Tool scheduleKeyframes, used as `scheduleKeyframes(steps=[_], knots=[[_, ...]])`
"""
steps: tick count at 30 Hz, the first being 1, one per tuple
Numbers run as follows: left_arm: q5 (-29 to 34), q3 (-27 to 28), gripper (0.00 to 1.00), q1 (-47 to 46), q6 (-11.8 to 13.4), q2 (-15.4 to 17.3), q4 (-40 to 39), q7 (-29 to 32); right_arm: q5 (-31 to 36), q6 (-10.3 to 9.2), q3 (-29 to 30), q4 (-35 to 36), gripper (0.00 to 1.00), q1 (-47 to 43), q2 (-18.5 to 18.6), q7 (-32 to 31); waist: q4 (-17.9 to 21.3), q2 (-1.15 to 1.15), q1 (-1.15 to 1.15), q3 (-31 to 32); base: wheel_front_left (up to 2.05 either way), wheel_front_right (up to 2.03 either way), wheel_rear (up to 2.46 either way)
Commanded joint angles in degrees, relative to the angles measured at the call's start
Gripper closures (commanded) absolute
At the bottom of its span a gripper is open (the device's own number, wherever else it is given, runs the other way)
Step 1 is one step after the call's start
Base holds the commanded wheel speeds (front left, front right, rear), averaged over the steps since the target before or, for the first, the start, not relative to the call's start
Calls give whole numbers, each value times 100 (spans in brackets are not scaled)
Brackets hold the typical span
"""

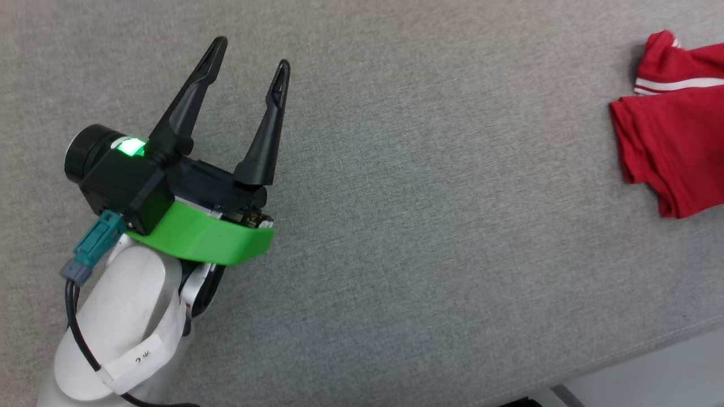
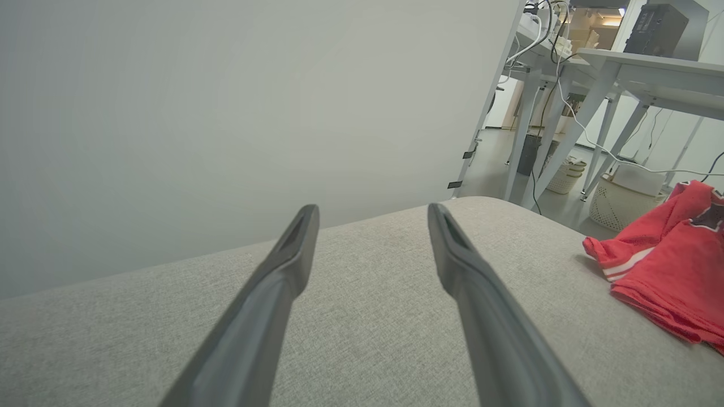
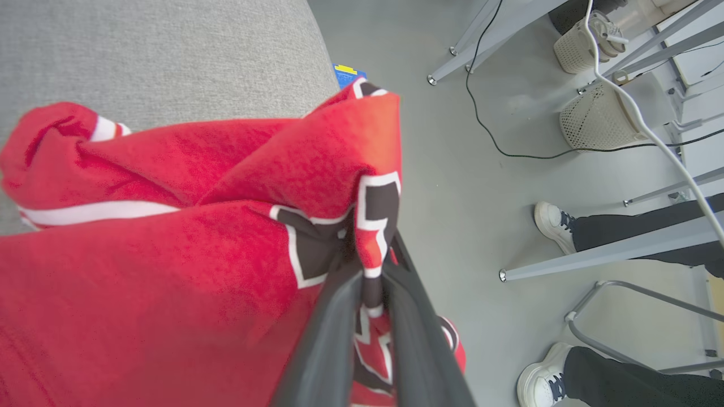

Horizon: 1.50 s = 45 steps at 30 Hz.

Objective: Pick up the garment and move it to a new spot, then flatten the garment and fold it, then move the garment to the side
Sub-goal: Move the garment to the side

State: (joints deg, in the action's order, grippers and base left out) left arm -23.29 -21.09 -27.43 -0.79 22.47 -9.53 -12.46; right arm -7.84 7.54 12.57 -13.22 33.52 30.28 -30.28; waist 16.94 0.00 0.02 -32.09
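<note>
The fingers (image 1: 266,130) of the left gripper (image 1: 252,53) are spread wide with nothing between them. This gripper is well apart from the garment (image 1: 673,147), over bare grey fabric of the counter (image 1: 430,226). In the left wrist view the same fingers (image 2: 486,339) stand parted around the left gripper (image 2: 371,210), and the garment (image 2: 673,271) lies off to their right on the counter (image 2: 367,316).

The fingers (image 3: 334,333) of the right gripper (image 3: 370,265) are pressed together on the garment (image 3: 141,271), pinching a fold of red cloth at the black-and-white number. The cloth rises to this pinch point in a peak.

The garment is bunched, not flat. A white stripe on it faces up. In the head view it rests at the counter's right end and is cut off by the picture edge.

Beyond the garment in the right wrist view:
- grey floor (image 3: 481,169)
- a white basket (image 3: 599,116)
- a black cable (image 3: 492,135)
- two white shoes (image 3: 551,226) of a person, with dark trouser legs
</note>
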Motion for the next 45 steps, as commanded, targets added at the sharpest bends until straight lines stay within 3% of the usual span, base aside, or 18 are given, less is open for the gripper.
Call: scheduleKeyframes(steps=[1, 5, 6, 8, 9, 10, 18, 25, 33, 40, 43, 45], knots=[[58, -36, 0, -171, -53, 48, -41, 12, 130, -5, 88, -113, 100, 182, 59, 104, -396, 0, -2, -831, 0, 0, 0], [102, -148, 0, -312, -138, 46, -43, 39, 520, -5, 364, -438, 100, 434, 85, 424, -505, 0, -2, -976, 0, 0, 0], [109, -174, 0, -322, -150, 42, -24, 36, 648, -5, 462, -544, 91, 470, 61, 482, -524, 0, -2, -981, 0, 0, 0], [111, -211, 0, -329, -165, 31, 9, 27, 837, -5, 651, -724, 64, 508, -13, 555, -556, 0, -2, -984, 0, 0, 0], [112, -220, 0, -330, -168, 30, 22, 22, 947, -5, 753, -795, 35, 516, -40, 585, -568, 0, -2, -982, 0, 0, 0], [112, -227, 0, -330, -170, 30, 37, 17, 1071, -5, 872, -861, 0, 527, -82, 647, -581, 0, -2, -979, 0, 0, 0], [116, -260, 0, -282, -153, 30, 154, -38, 1984, -5, 1678, -999, 0, 589, -457, 1358, -616, 0, -2, -738, 0, 0, 0], [52, -407, 0, -8, -157, -122, 461, -125, 2373, -5, 2207, -1259, 0, 458, -632, 2226, -680, 0, -2, -54, 0, 0, 0], [-95, -436, 0, 653, -13, -347, 903, -211, 1894, -5, 2341, -2000, 0, -163, -630, 3285, -807, 0, -2, 1024, 0, 0, 0], [-224, -420, 0, 1258, 116, -515, 1177, -238, 1336, -5, 2296, -2150, 0, -1064, -845, 3909, -1003, 0, -2, 1830, 0, 0, 0], [-274, -405, 0, 1492, 169, -586, 1272, -243, 1132, -5, 2264, -2040, 0, -1492, -1042, 4093, -1119, 0, -2, 2116, 0, 0, 0], [-324, -359, 0, 1776, 248, -653, 1401, -248, 902, -5, 2067, -1780, 0, -2042, -1369, 4233, -1267, 0, -2, 2467, 0, 0, 0]])
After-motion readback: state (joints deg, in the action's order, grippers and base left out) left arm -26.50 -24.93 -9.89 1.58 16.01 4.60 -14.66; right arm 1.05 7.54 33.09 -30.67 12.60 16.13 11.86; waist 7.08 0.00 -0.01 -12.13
